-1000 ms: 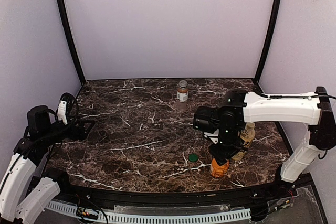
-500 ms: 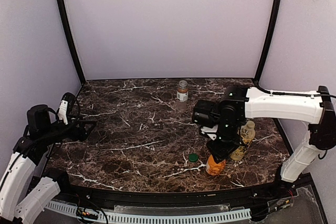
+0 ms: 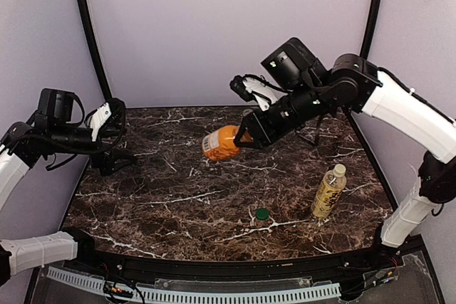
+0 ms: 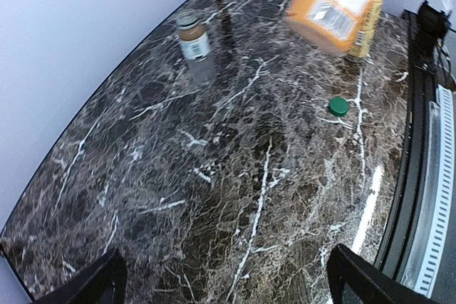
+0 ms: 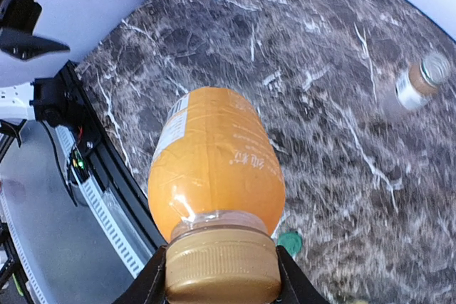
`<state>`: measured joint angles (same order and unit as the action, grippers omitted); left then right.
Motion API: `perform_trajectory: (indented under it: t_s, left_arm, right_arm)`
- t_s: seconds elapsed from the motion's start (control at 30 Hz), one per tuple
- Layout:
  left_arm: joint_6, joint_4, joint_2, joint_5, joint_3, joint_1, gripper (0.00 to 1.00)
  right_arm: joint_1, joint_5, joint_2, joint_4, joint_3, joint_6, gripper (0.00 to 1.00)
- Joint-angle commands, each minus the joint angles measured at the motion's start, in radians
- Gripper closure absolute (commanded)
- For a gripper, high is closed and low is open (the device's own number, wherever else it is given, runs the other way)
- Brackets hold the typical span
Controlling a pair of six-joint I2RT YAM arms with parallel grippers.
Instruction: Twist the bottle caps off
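**Orange bottle held in the air by its cap**

The dark marble tabletop [image 3: 178, 197] fills the floor of the booth, with pale walls on three sides. The right arm [image 3: 399, 105] reaches high across the back, from the right edge towards the middle. The right fingers [image 5: 291, 284] pinch the tan cap [image 5: 222, 265] of the orange bottle [image 3: 219, 142], one on each side of it. The left arm [image 3: 21, 147] hangs over the left edge of the tabletop. The left fingers [image 4: 356, 279] are spread wide, with nothing between them but bare marble below.

The tallest bottle, the yellow-labelled bottle [image 3: 329, 191], stands upright on the right side of the tabletop with its pale cap on, well apart from both arms. The orange bottle hangs clear of the surface above the middle rear of the tabletop. It is tipped almost onto its side, its base pointing left towards the other arm and its label facing out. The small brown bottle [image 4: 192, 33] with the white label stands upright near the back wall, under the raised right arm. A loose green cap [image 3: 262, 213] lies flat near the front edge, to the left of the yellow-labelled bottle and not touching it
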<state>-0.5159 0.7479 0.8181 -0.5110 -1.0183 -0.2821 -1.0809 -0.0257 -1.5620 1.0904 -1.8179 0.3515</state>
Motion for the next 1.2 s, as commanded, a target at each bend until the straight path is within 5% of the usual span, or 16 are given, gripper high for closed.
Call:
perform_trajectory:
  t_s: [0.0,0.27,0.53,0.77,1.17]
  left_arm:
    - [-0.147,0.205,0.138,0.069,-0.166,-0.128,0.01]
    - [-0.194,0.169,0.291,0.217,-0.323,-0.316,0.01]
    - [-0.173,0.040,0.339,0.308,-0.347,-0.324,0.01]
    - [-0.116,0.034,0.394,0.247,-0.387,-0.324,0.02]
    - [-0.098,0.039,0.388,0.173,-0.384,-0.324,0.45]
  right_arm:
    - [0.027,-0.085,-0.175,-0.311,-0.130,-0.076,1.00]
    - [0.082,-0.345,-0.346,-0.474,-0.284,-0.025,1.00]
    - [0.082,-0.459,-0.346,-0.537,-0.257,-0.072,1.00]
    - [0.082,-0.471,-0.317,-0.563,-0.208,-0.087,1.00]
    - [0.082,-0.468,-0.322,-0.584,-0.197,-0.084,0.98]
